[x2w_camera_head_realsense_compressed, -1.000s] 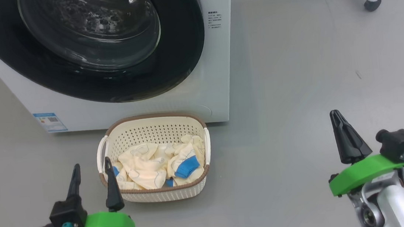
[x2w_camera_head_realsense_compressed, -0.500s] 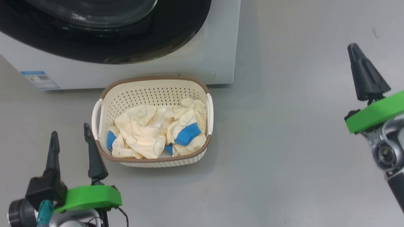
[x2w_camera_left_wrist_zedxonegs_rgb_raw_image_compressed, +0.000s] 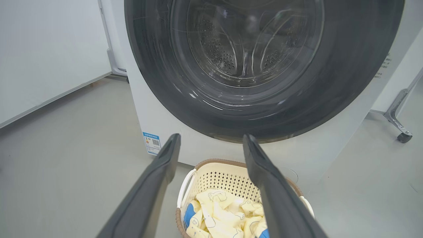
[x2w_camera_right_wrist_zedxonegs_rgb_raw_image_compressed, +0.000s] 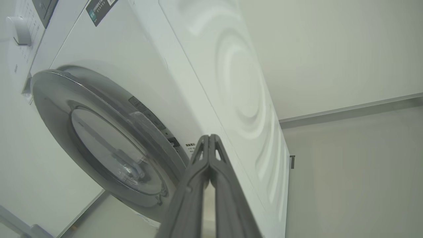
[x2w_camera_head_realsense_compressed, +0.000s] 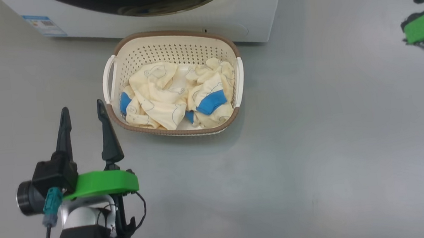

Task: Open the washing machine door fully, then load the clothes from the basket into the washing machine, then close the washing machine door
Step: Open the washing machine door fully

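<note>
1. The washing machine door [x2w_camera_left_wrist_zedxonegs_rgb_raw_image_compressed: 256, 59] lies closed against the front of the washing machine [x2w_camera_head_realsense_compressed: 148, 24], and the steel drum shows through its clear glass.
2. The basket [x2w_camera_head_realsense_compressed: 173, 45] stands on the grey floor [x2w_camera_head_realsense_compressed: 313, 124] just in front of the machine, below the door.
3. The clothes [x2w_camera_head_realsense_compressed: 171, 95] lie crumpled in the basket, cream with blue cuffs showing.
4. The left pincer [x2w_camera_head_realsense_compressed: 82, 105] is released, its two fingers spread wide with nothing between them. It hovers just beside the basket's near left corner, pointing towards the machine.
5. The right pincer [x2w_camera_right_wrist_zedxonegs_rgb_raw_image_compressed: 209, 138] is clenched, its fingers pressed together on nothing. It is raised by the machine's right front edge, near the door's rim; whether it touches cannot be told.
6. A blue label [x2w_camera_head_realsense_compressed: 44, 25] sits at the machine's lower left corner.
7. A wheeled metal leg [x2w_camera_left_wrist_zedxonegs_rgb_raw_image_compressed: 401, 132] stands on the floor to the machine's right.
</note>
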{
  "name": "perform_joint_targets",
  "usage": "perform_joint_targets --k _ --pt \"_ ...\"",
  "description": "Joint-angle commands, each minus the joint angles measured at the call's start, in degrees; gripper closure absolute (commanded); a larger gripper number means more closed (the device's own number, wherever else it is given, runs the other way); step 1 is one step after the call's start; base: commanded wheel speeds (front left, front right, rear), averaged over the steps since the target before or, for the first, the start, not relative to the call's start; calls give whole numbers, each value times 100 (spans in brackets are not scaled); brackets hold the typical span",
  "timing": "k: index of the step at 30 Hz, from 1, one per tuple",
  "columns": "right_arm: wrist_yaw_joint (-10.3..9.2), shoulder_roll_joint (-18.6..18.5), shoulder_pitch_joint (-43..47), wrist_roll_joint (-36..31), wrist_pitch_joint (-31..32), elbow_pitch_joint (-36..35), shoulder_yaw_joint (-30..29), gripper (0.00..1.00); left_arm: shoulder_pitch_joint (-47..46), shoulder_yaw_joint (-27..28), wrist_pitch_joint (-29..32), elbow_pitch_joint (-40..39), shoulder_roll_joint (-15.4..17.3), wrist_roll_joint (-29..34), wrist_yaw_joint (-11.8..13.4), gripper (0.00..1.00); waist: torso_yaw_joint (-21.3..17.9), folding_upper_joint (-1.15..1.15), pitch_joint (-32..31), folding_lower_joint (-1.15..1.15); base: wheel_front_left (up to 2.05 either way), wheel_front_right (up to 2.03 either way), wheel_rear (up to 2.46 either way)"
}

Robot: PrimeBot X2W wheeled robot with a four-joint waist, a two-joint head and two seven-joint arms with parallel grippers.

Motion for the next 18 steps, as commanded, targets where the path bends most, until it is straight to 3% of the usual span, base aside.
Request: perform_joint_targets --k 1,11,18 --pt "-17 -141 -213 120 49 -152 79 100 -181 138 -39 -225 88 -24 46 0 123 0 179 -1 0 0 0" --pt "-17 -737 -1490 1283 664 -240 857 100 -548 -337 -39 -320 88 -376 267 0 503 0 726 -1 0 0 0" --pt "-17 -911 -2238 1981 1098 -189 1287 100 -746 -670 -39 -424 88 -616 419 0 754 0 1003 -1 0 0 0"
